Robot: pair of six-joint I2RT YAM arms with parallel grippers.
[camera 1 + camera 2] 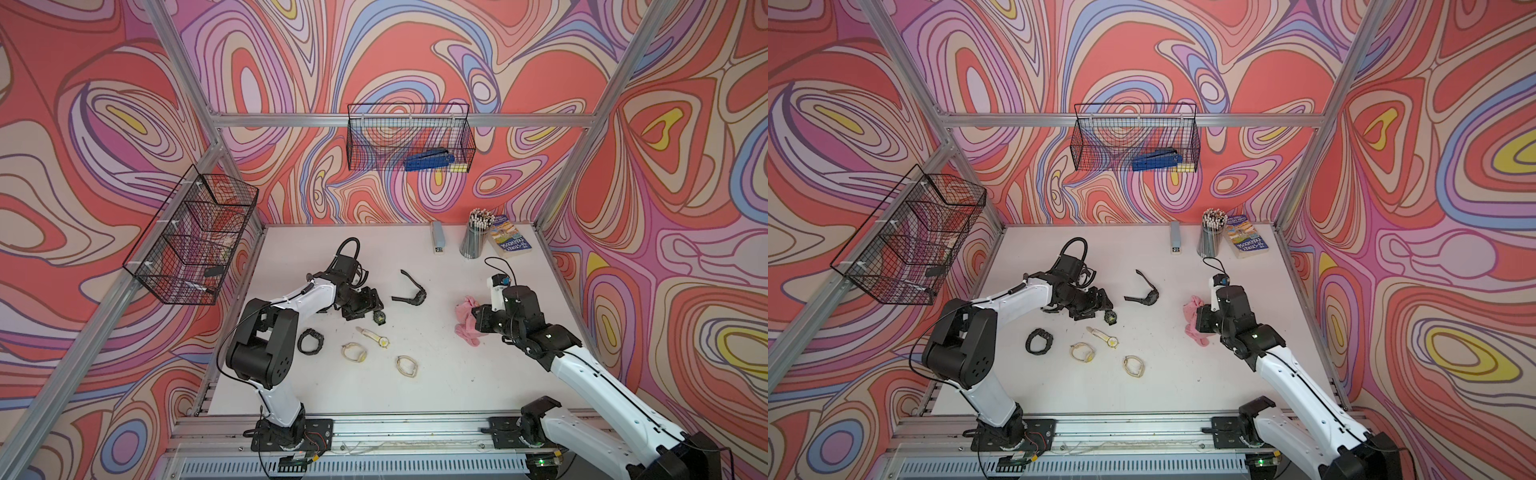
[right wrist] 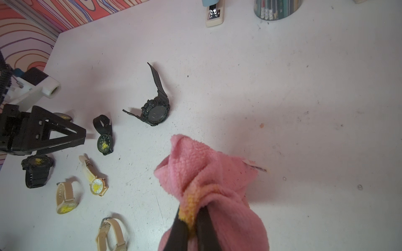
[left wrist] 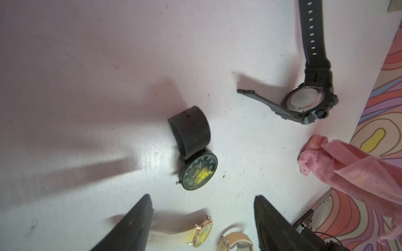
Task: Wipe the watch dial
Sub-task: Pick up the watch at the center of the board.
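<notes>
A black watch (image 3: 199,171) with yellow grime on its dial lies on the white table (image 1: 436,374), also seen in both top views (image 1: 379,318) (image 1: 1110,318). My left gripper (image 3: 202,196) hovers just short of it, open, with nothing between its fingers (image 2: 65,134). My right gripper (image 2: 193,215) is shut on a bunched pink cloth (image 2: 206,173), held off to the right of the watches (image 1: 465,316). The cloth has a yellow stain at the pinch.
Other watches lie around: a large black one with open strap (image 1: 411,296), a black looped one (image 1: 309,340), a cream one (image 1: 376,337) and two beige ones (image 1: 354,352) (image 1: 406,365). Stapler (image 1: 437,239), pencil cup (image 1: 473,239) and book (image 1: 509,237) stand at the back.
</notes>
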